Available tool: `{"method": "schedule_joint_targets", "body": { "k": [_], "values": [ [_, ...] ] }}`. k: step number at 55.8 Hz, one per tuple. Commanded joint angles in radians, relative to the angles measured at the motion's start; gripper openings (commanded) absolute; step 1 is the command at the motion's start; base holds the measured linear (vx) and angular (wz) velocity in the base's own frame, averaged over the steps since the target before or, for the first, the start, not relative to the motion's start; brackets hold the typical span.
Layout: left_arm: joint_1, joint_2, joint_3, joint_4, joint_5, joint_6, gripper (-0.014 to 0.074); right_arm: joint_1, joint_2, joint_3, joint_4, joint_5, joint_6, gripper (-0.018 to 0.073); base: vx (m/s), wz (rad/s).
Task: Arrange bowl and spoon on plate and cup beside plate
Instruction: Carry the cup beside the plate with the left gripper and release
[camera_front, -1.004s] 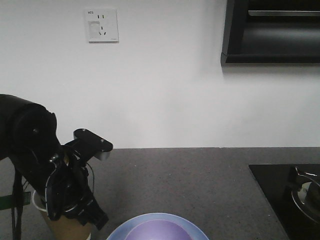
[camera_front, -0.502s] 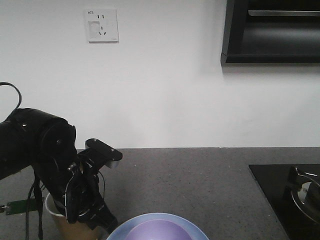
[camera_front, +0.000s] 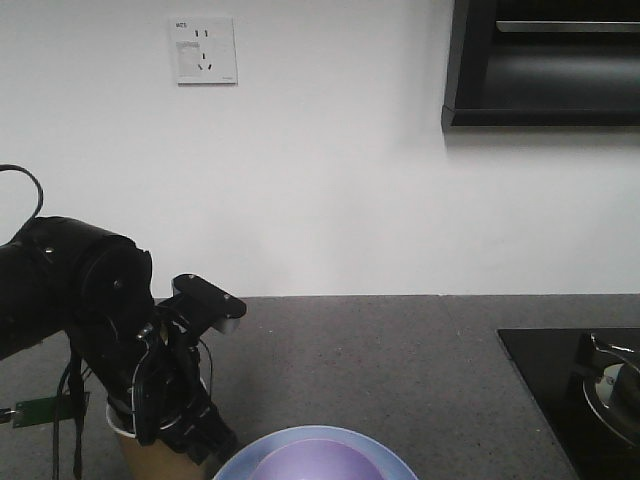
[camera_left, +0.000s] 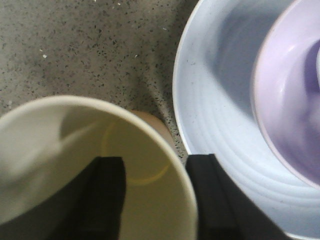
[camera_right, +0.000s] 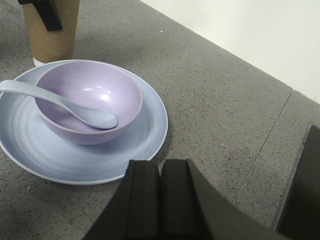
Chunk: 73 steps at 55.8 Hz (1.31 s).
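While the left gripper (camera_left: 152, 200) straddled the wall of the paper cup (camera_left: 75, 165), one dark finger sat inside the cream interior and the other outside, next to the plate's rim; the jaws stood open around the cup wall, though the close, blurred wrist view left the actual contact uncertain. The cup stood upright on the grey speckled countertop (camera_right: 235, 115), just beside the light-blue plate (camera_right: 145, 145) on its far left edge in the right wrist view, its tan side rising behind the rim with a dark finger against it. On the plate sat the lavender bowl (camera_right: 107, 97), left of centre, and in the bowl lay the pale-blue spoon (camera_right: 75, 107), scoop down on the bottom and handle resting over the left rim. The right gripper (camera_right: 160, 200) hung over the near countertop, apart from the plate, its two dark fingers pressed together with nothing between them. From the front view, the left arm (camera_front: 90, 300) bent down over the cup at the left, and a wall socket (camera_front: 205, 50) showed on the white wall.
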<state>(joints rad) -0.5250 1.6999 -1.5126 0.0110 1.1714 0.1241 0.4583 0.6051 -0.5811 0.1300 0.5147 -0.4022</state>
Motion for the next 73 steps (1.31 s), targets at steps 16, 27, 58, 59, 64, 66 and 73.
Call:
{"method": "schedule_joint_targets", "body": {
  "k": [16,27,58,59,64,66,73],
  "values": [
    [-0.010,-0.073,-0.034,0.023,-0.033,-0.002,0.0496,0.003,0.002,-0.027,-0.005,-0.073,-0.008,-0.0009,0.00,0.00],
    [-0.010,-0.134,-0.034,0.023,-0.045,-0.002,0.0496,0.003,0.002,-0.027,-0.005,-0.073,-0.008,-0.0009,0.00,0.00],
    [-0.010,-0.409,-0.034,-0.084,-0.120,0.084,0.0395,0.003,0.000,-0.027,0.031,-0.109,0.001,-0.0009,0.00,0.00],
    [-0.010,-0.424,-0.034,-0.078,-0.121,0.092,0.0379,0.003,-0.001,-0.027,0.037,-0.119,0.002,-0.0009,0.00,0.00],
    [-0.010,-0.489,-0.033,-0.060,-0.119,0.155,0.0236,0.003,-0.008,-0.031,0.079,-0.172,0.009,-0.0009,0.00,0.00],
    [-0.010,-0.522,-0.032,-0.040,-0.121,0.169,0.0173,0.003,-0.010,-0.033,0.095,-0.200,0.022,-0.0009,0.00,0.00],
    [-0.009,-0.634,0.023,0.063,-0.134,0.174,-0.0010,0.003,-0.013,-0.059,0.153,-0.243,0.077,-0.0009,0.00,0.00]
  ]
}}
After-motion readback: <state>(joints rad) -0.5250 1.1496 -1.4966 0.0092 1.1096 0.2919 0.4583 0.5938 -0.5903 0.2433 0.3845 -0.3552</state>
